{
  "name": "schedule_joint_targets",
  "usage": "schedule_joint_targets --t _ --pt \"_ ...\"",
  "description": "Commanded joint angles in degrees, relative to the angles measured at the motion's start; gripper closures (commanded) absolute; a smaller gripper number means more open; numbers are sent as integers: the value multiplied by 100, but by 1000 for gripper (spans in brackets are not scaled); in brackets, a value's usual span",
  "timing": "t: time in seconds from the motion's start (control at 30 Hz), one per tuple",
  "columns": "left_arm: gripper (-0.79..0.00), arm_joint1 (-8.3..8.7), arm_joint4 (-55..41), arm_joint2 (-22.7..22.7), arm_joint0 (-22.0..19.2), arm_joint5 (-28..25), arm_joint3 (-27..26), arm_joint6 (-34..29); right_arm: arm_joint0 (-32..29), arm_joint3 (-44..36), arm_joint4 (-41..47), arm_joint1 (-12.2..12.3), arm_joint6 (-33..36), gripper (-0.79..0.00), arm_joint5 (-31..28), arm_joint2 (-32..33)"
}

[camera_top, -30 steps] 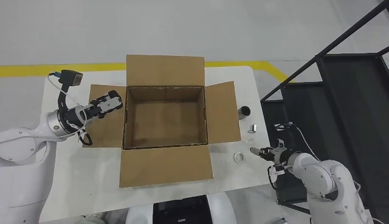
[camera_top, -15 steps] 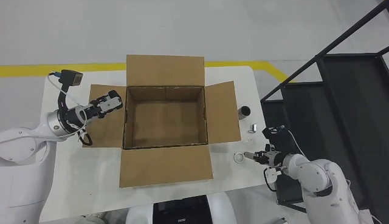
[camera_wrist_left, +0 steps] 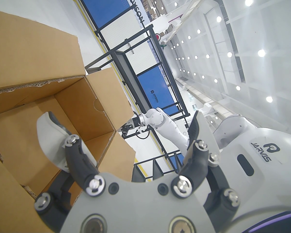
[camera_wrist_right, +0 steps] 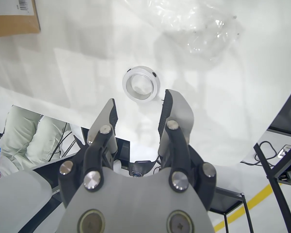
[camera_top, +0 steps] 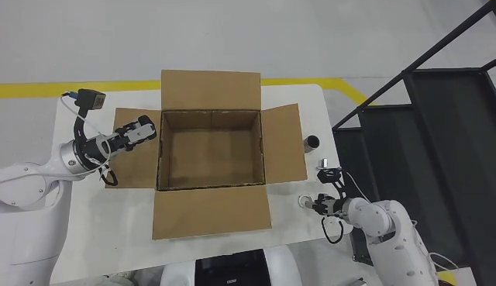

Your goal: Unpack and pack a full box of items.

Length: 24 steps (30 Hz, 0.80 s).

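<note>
One small metal ring (camera_wrist_right: 140,83) lies flat on the white table (camera_wrist_right: 63,73) close to its near edge. The right gripper (camera_wrist_right: 139,103) sits just short of it, jaws parted a little wider than the ring and holding nothing. I judge the step in hand to be picking this ring up for the box. To do it well, the gripper should advance until the ring sits squarely between its jaws. It should then drop low enough to catch the thin wall and close gently, so the ring does not skid off the edge. Just beyond lies a crumpled clear plastic bag (camera_wrist_right: 184,18); the gripper should keep clear of it. Farther on, the cardboard box (camera_top: 211,158) stands with all four flaps spread and looks empty. Over its left flap the left gripper (camera_top: 141,129) hovers, jaws wide and empty.
</note>
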Motion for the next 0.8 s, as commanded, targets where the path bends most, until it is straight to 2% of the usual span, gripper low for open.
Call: schedule_joint_targets --t 0.0,0.3,0.77 --pt "-785 0 0 0 0 0 0 0 29 84 -6 11 -22 -379 25 -26" --pt "-785 0 0 0 0 0 0 0 241 474 -18 41 -201 -363 222 -234" --pt "-785 0 0 0 0 0 0 0 437 615 -115 108 -242 -268 337 -463"
